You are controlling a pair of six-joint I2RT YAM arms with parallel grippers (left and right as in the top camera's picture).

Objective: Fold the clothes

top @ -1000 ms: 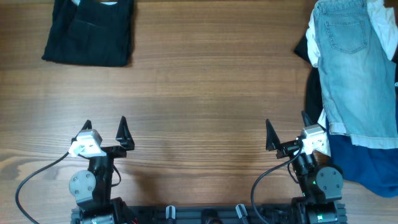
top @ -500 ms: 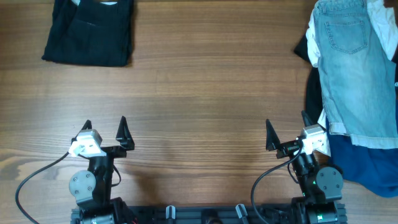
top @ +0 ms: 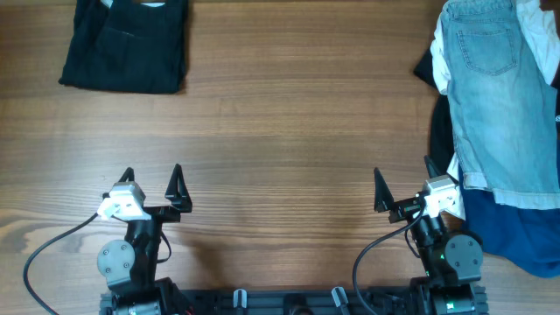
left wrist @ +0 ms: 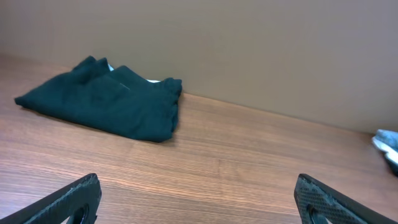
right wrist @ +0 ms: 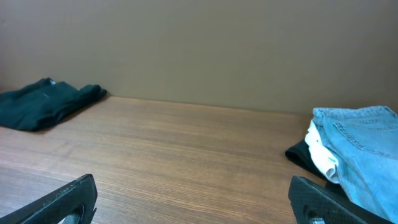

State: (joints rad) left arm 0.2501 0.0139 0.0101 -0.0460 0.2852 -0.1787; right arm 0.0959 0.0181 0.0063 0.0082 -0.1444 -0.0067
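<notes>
The denim shorts [top: 499,96] lie flat on a pile of other clothes [top: 507,227] at the table's [top: 280,131] right edge, unmoved. The left gripper [top: 153,171] has shifted slightly rightward, spread wide and empty. The right gripper [top: 402,168], unmoved beside the pile, is equally wide. A folded dark garment [top: 127,44] lies far left.

On the table [top: 289,122] we find the shorts [top: 499,96] at two o'clock, atop a pile of other clothes [top: 512,232], and a folded garment [top: 127,44] at eleven. The left gripper [top: 151,171] sits at seven, the right gripper [top: 402,169] at five.
</notes>
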